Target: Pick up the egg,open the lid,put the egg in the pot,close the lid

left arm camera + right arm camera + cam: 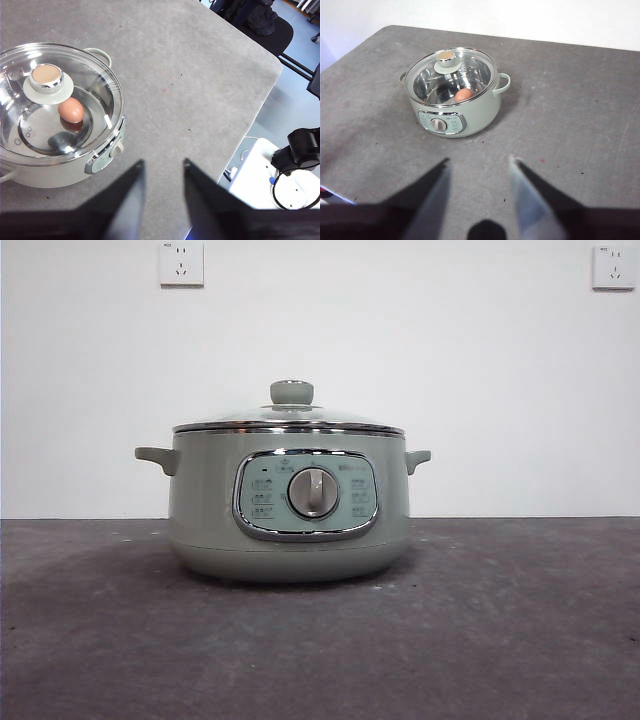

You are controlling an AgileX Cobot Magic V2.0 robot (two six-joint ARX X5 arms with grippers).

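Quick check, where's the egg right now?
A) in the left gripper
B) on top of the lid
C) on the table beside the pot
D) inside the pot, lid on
D: both wrist views show the egg lying on the pot's steel floor, seen through the glass lid, which sits closed on the rim; both grippers hang away from the pot, open and holding nothing.

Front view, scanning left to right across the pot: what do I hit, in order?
Left side handle → control panel with the silver dial at its middle → right side handle. The lid spans the top, so it has no place in the order.
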